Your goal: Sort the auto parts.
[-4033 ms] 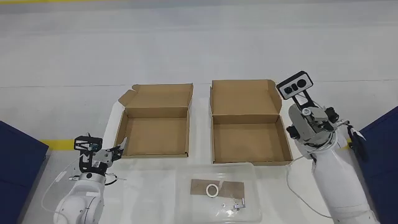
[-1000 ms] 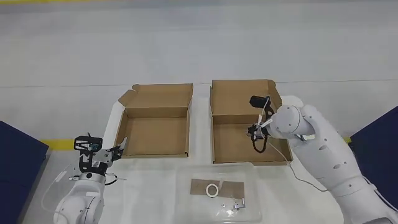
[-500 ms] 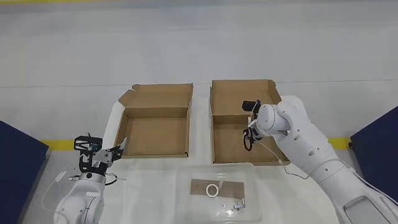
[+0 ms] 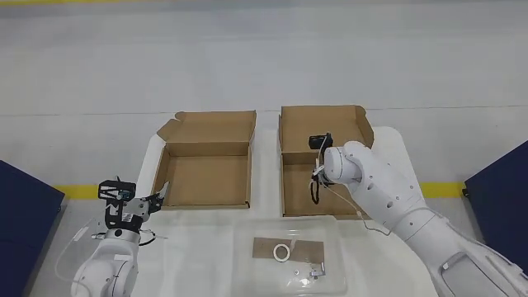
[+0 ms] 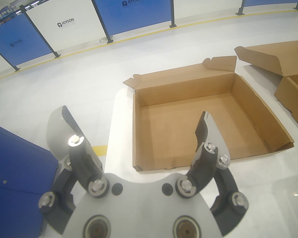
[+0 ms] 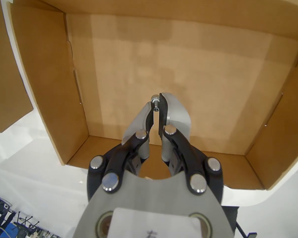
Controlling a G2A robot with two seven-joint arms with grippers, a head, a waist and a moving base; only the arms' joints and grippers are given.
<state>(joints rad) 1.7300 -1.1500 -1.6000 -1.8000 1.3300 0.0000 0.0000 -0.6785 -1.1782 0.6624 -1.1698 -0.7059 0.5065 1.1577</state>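
My right gripper (image 6: 156,103) hangs over the inside of the right cardboard box (image 6: 213,70), shut on a small metal stud (image 6: 154,99) pinched at its fingertips. From above, the right gripper (image 4: 315,188) sits over the left half of the right box (image 4: 363,191). My left gripper (image 5: 133,114) is open and holds nothing, at the near left corner of the left cardboard box (image 5: 168,130); in the top view the left gripper (image 4: 155,195) is beside the left box (image 4: 206,180). A white ring (image 4: 281,252) and small metal parts (image 4: 310,275) lie in a clear tray (image 4: 247,243).
Both boxes have their lids folded back and bare floors. The clear tray stands near the table's front edge, with a brown cardboard strip (image 4: 304,249) under the ring. Blue barriers (image 4: 503,206) flank the table on both sides.
The right arm has swung in from the table's right side and moved leftward over the right box. The left arm has kept still.
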